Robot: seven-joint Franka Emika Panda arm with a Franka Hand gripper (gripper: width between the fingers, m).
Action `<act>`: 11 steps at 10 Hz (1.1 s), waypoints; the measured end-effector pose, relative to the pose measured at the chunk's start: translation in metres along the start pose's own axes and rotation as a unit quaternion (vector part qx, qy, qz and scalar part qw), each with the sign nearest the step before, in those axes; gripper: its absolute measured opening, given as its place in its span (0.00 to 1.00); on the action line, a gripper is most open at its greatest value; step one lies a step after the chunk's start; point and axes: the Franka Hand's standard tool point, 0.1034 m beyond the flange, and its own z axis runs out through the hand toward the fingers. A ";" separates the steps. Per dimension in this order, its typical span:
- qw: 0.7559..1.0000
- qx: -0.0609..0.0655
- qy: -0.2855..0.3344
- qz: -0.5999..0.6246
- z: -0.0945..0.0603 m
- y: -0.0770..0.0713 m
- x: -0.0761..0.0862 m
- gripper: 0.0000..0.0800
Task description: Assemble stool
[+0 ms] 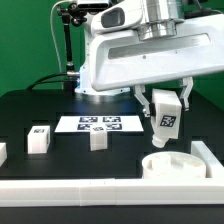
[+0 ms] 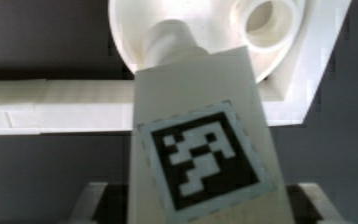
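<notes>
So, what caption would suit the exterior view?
End effector holds a tagged leg above the round seat.

Leg block (image 1: 166, 115) above seat (image 1: 168, 165), loose leg blocks (image 1: 98, 139) at the exterior view's left, before marker board (image 1: 100, 124)

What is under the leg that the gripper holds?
The round seat lies below the leg, one socket showing in the wrist view. The leg covers part of the seat; other sockets cannot be seen.
</notes>
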 end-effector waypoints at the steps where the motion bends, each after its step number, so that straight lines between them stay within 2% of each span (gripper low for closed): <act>1: 1.000 0.000 0.000 0.000 0.000 0.000 0.000 0.41; 4: 1.000 -0.007 0.026 0.000 0.000 0.003 0.003 0.41; 5: 0.999 -0.008 0.048 -0.003 0.001 0.008 0.008 0.41; 8: 0.999 0.009 0.051 0.014 0.006 0.009 0.021 0.41; 9: 0.998 0.013 0.053 0.020 0.010 0.005 0.024 0.41; 10: 0.998 0.014 0.056 0.025 0.012 0.000 0.024 0.41; 11: 0.998 0.014 0.056 0.023 0.012 0.002 0.024 0.41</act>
